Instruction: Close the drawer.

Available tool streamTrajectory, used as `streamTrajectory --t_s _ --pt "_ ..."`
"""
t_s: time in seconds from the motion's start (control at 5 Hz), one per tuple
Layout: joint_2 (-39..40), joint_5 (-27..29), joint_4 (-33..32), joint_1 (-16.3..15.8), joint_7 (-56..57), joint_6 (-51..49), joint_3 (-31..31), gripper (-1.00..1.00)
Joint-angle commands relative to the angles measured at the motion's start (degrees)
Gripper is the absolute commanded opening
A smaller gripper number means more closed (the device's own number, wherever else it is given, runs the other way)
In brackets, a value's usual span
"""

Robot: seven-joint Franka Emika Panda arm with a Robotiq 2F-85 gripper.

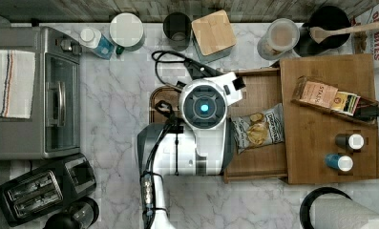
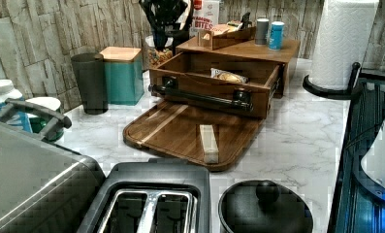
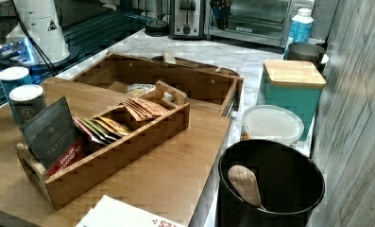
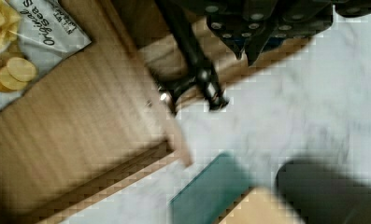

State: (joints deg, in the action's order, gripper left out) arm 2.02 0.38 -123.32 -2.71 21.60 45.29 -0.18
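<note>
Drawer (image 2: 214,87) is pulled well out of the cabinet (image 2: 258,53), chips bag (image 1: 258,128) inside. Tool (image 4: 248,46) hovers just beyond its handle bar (image 2: 202,97) (can't tell if it's clenched), so the push goes straight toward the cabinet.

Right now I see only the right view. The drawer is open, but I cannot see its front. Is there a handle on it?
Observer: Yes. In the left view the drawer has a dark bar handle across its front.
Operator: And where is the gripper?
Observer: In the wrist view the gripper hangs close to one end of that handle, by the drawer's front corner.
Operator: Does anything lie in front of the drawer?
Observer: In the left view a dark wooden tray lies on the counter just before the drawer front, with a pale wooden piece on it.
</note>
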Motion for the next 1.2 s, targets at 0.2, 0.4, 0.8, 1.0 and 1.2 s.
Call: streamTrajectory --t_s 0.2,0.4,0.8,1.0,1.2 --pt "-1.0 -6.3 -6.9 -3.1 16.2 5.4 1.8 -1.0" --pt "2.9 -7.9 -6.1 -2.8 17.5 5.3 1.3 -1.0" --pt "9.3 -9.0 -2.5 -2.9 13.3 0.4 1.8 -1.0" --pt "8.5 -8.0 -4.3 -6.3 12.7 0.1 -1.0 -1.0" --pt "8.6 -8.2 -4.4 -3.9 13.7 -0.8 0.3 -1.0"
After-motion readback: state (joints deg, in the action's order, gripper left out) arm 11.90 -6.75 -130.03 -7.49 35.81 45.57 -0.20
